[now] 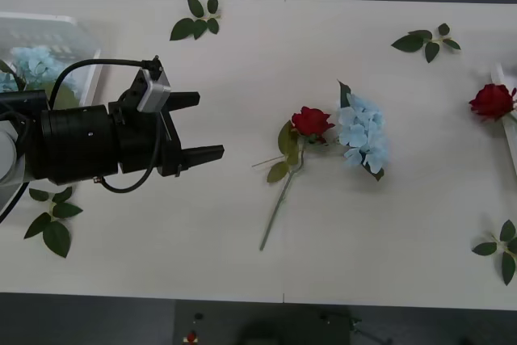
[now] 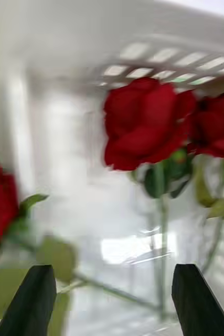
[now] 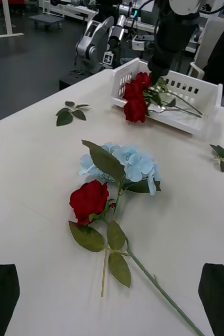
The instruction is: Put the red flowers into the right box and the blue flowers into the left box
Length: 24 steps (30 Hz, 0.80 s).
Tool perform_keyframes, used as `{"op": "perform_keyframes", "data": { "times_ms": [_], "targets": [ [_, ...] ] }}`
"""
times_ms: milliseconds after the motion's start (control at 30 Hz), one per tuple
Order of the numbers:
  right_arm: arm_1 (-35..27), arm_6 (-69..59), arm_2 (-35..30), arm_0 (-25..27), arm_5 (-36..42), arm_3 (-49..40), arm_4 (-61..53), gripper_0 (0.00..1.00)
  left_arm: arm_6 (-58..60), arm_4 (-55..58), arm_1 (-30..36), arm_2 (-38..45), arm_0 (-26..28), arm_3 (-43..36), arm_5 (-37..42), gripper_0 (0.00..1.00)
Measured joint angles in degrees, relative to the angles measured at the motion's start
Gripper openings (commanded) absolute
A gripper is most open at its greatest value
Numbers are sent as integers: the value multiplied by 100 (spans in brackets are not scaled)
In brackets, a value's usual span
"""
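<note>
A red rose (image 1: pixel 312 121) is lying mid-table, its head touching a blue flower cluster (image 1: pixel 363 133). More roses (image 3: pixel 136 100) are sitting in the right box (image 3: pixel 193 103), blue ones (image 1: pixel 31 62) in the left box (image 1: pixel 48 34). The left gripper (image 1: pixel 199 126) is hovering spread, well apart; the right gripper (image 2: pixel 110 294) is hanging spread over its box. Leaf sprigs (image 1: pixel 196 18) are dotting the white table (image 1: pixel 242 248).

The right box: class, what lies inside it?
The right box holds red roses, heads at one end, one hanging over the rim, stems across the floor. The right hand hovers open above them. Overlapping flowers hide the exact count.
</note>
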Motion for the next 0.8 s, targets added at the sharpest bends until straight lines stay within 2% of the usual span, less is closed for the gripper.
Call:
{"op": "perform_keyframes", "data": {
  "times_ms": [100, 233, 467, 533, 667, 800],
  "targets": [
    [0, -293, -277, 0, 674, -375, -769, 69, 0, 0, 0, 0, 0, 0, 0, 100],
    [-2, -1648, -704, 1, 1301, -1186, -1275, 71, 0, 0, 0, 0, 0, 0, 0, 100],
    [-131, -3426, -856, 79, 2007, -3484, -1881, 72, 0, 1, 0, 0, 0, 0, 0, 100],
    [-132, -4279, -1088, 302, 2136, -4340, -1909, 72, 0, 1, 0, 0, 0, -1, 0, 100],
    [-132, -6470, -1585, 1148, 2055, -6515, -1765, 72, 0, 1, 0, 0, 0, -1, 0, 100],
    [-127, -8312, -1622, 2052, 1864, -8289, -960, 72, 0, 2, 0, 0, 0, -2, 0, 100]
  ]
}}
